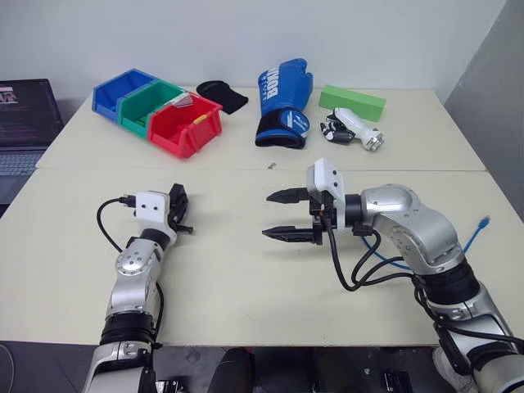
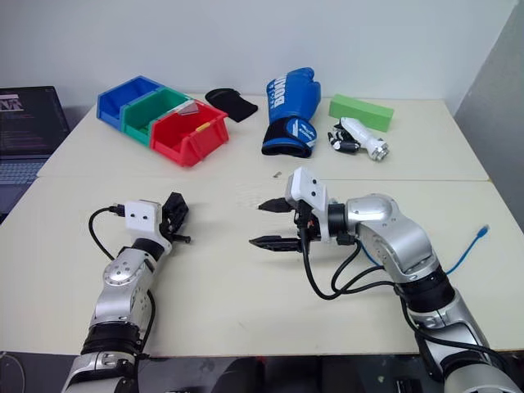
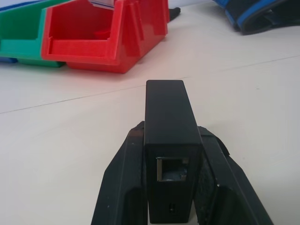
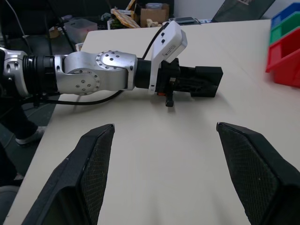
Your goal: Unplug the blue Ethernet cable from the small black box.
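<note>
My left gripper (image 1: 178, 210) is shut on the small black box (image 3: 169, 140), which stands between its two fingers just above the table. The box's port faces the left wrist camera and has nothing plugged into it. The right wrist view shows the box (image 4: 206, 80) from the side, sticking out of the left gripper. My right gripper (image 1: 278, 215) hangs open over the middle of the table, pointing at the left one, with nothing between its fingers. The blue Ethernet cable (image 1: 473, 239) lies at the right under my right arm, its plug (image 1: 485, 220) free on the table.
Red (image 1: 184, 124), green (image 1: 147, 102) and blue (image 1: 119, 90) bins stand at the back left. To the right of them lie a black fabric piece (image 1: 223, 95), a blue boxing glove (image 1: 285, 102), a green block (image 1: 352, 102) and a white tool (image 1: 358, 129). A laptop (image 1: 24, 123) sits at far left.
</note>
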Robot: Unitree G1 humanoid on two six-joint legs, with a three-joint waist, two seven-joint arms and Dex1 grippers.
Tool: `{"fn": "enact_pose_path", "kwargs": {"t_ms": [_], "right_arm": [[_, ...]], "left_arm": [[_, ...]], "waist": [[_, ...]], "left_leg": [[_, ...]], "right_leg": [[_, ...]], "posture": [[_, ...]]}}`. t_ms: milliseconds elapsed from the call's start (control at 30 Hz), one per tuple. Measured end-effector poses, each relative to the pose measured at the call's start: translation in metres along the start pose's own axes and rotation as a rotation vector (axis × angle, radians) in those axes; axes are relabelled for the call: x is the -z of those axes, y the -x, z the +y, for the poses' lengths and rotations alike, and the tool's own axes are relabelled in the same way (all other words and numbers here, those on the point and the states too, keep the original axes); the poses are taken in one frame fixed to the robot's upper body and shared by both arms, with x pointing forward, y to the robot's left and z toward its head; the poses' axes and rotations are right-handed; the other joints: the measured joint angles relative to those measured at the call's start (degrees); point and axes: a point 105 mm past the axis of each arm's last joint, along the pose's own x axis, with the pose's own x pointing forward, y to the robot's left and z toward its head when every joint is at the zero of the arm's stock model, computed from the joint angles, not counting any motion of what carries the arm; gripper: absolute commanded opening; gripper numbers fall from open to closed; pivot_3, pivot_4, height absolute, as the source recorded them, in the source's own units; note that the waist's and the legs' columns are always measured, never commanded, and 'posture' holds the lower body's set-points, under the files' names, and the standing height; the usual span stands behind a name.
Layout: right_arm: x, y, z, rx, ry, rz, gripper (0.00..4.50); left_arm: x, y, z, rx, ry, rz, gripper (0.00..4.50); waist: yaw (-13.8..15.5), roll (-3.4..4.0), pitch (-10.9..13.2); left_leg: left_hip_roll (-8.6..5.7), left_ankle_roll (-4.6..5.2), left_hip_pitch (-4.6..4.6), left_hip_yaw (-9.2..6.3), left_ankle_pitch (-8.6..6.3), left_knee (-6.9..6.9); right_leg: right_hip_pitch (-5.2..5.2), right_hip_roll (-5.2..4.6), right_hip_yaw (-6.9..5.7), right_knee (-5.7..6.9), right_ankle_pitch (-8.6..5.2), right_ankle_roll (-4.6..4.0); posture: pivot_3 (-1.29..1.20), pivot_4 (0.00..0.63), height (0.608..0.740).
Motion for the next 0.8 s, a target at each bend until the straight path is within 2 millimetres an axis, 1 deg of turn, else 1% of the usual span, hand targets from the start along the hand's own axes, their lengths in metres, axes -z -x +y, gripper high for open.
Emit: {"fn": "enact_pose_path", "kwargs": {"t_ms": [33,233,267,300,333,467,567,600,667,800], "right_arm": [[0.001,0.000,0.001,-0.007,-0.005,0.002,3.69],[0.002,0.000,0.001,-0.013,-0.025,0.006,3.69],[0.003,0.000,0.001,-0.013,-0.030,0.009,3.69],[0.003,0.001,0.001,-0.012,-0.032,0.011,3.69],[0.003,0.001,0.001,-0.011,-0.033,0.011,3.69],[0.005,0.004,0.001,0.008,-0.050,0.016,3.69],[0.019,0.017,-0.002,0.071,-0.094,0.042,3.69],[0.025,0.023,-0.004,0.102,-0.116,0.052,3.69],[0.032,0.032,-0.007,0.144,-0.136,0.068,3.69],[0.032,0.053,-0.018,0.227,-0.128,0.082,3.69]], "left_arm": [[0.005,0.002,0.001,-0.008,0.003,0.012,2.12],[0.006,0.006,0.004,-0.016,0.021,0.009,3.39],[0.007,0.009,0.004,-0.016,0.032,0.010,3.51],[0.007,0.011,0.004,-0.014,0.052,0.016,3.75],[0.008,0.013,0.003,-0.008,0.065,0.025,3.83],[0.009,0.028,-0.001,0.045,0.120,0.086,3.83],[0.009,0.047,0.000,0.120,0.126,0.180,3.83],[0.007,0.054,0.003,0.148,0.112,0.209,3.83],[-0.003,0.061,0.010,0.178,0.069,0.231,3.83],[-0.026,0.071,0.020,0.247,-0.014,0.247,3.83]], "waist": [[-0.03,0.00,0.00],[-0.26,0.00,0.00],[-0.29,0.01,0.00],[-0.29,0.01,0.00],[-0.28,0.01,0.00],[-0.28,0.01,0.00],[-0.20,0.00,0.00],[-0.21,0.00,0.00],[-0.18,0.01,0.00],[-0.18,0.02,0.01]], "left_leg": [[0.01,0.00,0.00,-0.01,0.00,0.00],[0.04,0.01,0.07,0.01,0.00,-0.02],[0.04,0.01,0.07,0.02,0.00,-0.02],[0.04,0.00,0.07,0.01,0.00,-0.02],[0.04,0.01,0.07,0.01,0.00,-0.02],[0.06,0.01,0.05,0.01,0.00,-0.03],[0.08,0.01,0.02,-0.06,0.00,-0.07],[0.09,0.01,0.01,-0.08,-0.01,-0.06],[0.08,0.01,0.03,-0.07,0.00,-0.07],[0.04,0.01,0.08,-0.03,0.00,-0.09]], "right_leg": [[0.00,0.00,-0.01,0.01,0.00,0.00],[-0.01,0.01,0.02,0.08,0.00,0.00],[-0.01,0.00,0.03,0.07,0.00,0.00],[-0.01,0.00,0.03,0.08,0.00,0.00],[-0.01,0.00,0.04,0.08,0.00,0.00],[-0.01,-0.01,0.05,0.06,0.00,0.00],[-0.01,-0.02,0.05,0.03,0.00,0.00],[0.00,-0.01,0.05,0.04,0.00,-0.01],[0.00,-0.01,0.04,0.06,0.00,-0.01],[0.03,0.06,0.03,0.09,-0.01,-0.01]], "posture": [[0.00,0.150,0.740],[0.00,0.150,0.740],[0.00,0.150,0.740],[0.00,0.150,0.740],[0.00,0.150,0.740],[0.00,0.150,0.740],[0.00,0.150,0.740],[0.00,0.150,0.740],[0.00,0.150,0.740],[0.00,0.150,0.740]]}}
